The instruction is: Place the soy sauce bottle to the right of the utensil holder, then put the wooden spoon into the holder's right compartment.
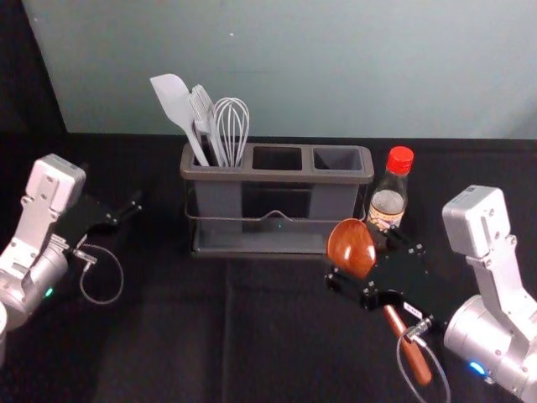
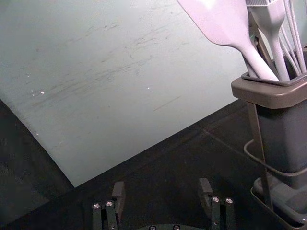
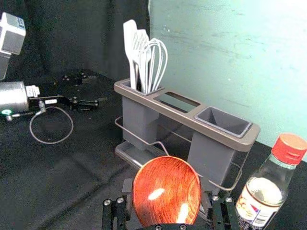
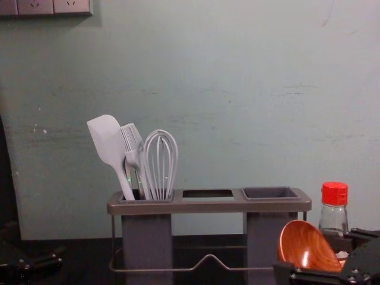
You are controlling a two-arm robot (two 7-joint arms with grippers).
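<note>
In the head view my right gripper (image 1: 374, 262) is at the front right of the utensil holder (image 1: 277, 225), shut on the wooden spoon (image 1: 350, 245), its handle slanting down toward the near side. The right wrist view has the spoon's bowl (image 3: 165, 191) between the fingertips of my right gripper (image 3: 167, 197). Raised and tilted, the bowl (image 4: 304, 246) shows before the holder's right end in the chest view. Upright at the holder's right stands the soy sauce bottle (image 1: 390, 197). My left gripper (image 1: 134, 204) is parked at the left, open in the left wrist view (image 2: 162, 194).
A whisk (image 1: 232, 126), a brush and a spatula (image 1: 174, 101) stand in the holder's left compartment. Its middle and right compartments are empty. Behind the black-covered table (image 1: 159, 336) rises a pale wall (image 1: 336, 67).
</note>
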